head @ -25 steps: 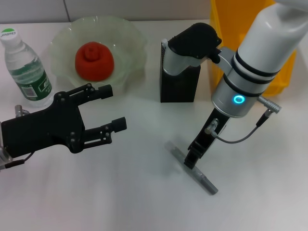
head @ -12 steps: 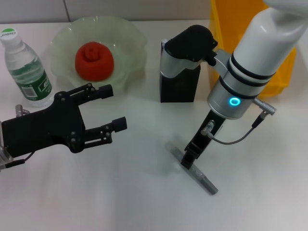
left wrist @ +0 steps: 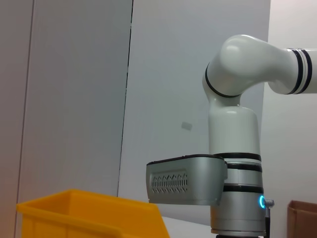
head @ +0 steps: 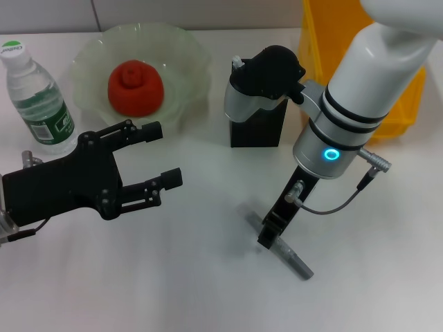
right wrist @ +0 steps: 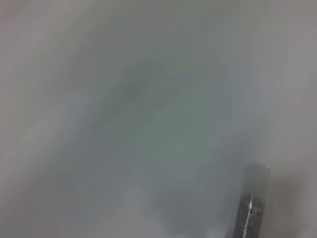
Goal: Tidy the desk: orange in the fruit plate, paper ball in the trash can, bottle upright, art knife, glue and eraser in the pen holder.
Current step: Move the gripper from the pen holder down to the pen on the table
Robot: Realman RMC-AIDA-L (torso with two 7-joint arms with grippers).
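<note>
Right pincer [head: 268, 237] sits part open at the slim grey art knife [head: 280, 247]; left pincer [head: 158, 155] gapes, empty.

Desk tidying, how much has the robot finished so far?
Done: the orange sits in the fruit plate, and the bottle stands upright. In hand: the right claw is down on the grey art knife lying on the table. Left: getting it into the pen holder. The left claw hovers open, empty.

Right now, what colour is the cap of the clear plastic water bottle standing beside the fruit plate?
The clear plastic water bottle has a green and white cap, shown best in the head view.
</note>
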